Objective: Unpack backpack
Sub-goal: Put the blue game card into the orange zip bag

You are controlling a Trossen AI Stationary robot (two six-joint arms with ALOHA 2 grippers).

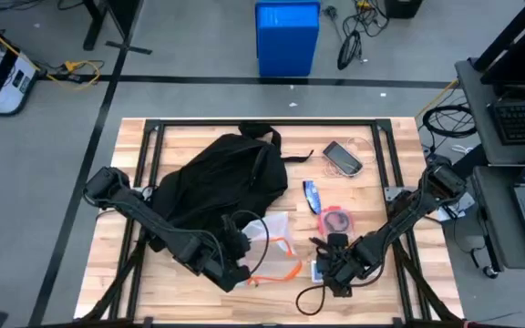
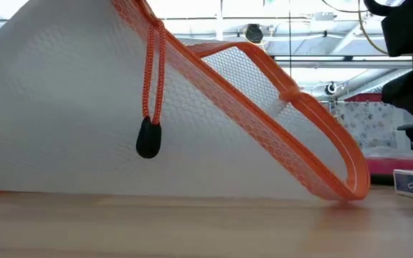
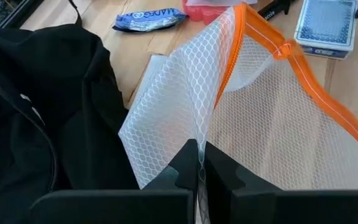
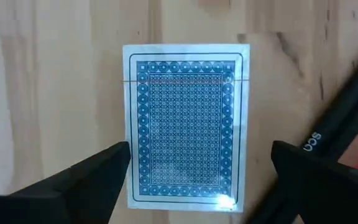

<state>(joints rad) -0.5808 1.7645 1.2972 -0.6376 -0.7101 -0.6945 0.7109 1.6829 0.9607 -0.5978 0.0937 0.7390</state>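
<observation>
The left gripper (image 3: 199, 163) is pinched tight on a fold of the white mesh pouch (image 3: 253, 118) with orange zipper trim. The right gripper (image 4: 201, 162) hangs spread wide over a blue-backed card box (image 4: 187, 124) — touching nothing. On the butcher-block table (image 1: 372, 150), the backpack (image 1: 212, 187) lies at ten o'clock of the pouch. Grey floor surrounds — a blue bin (image 1: 287, 36) at twelve.

Left hand (image 3: 200, 163) pinches white mesh pouch (image 3: 229, 106) beside backpack (image 3: 36, 106).
</observation>
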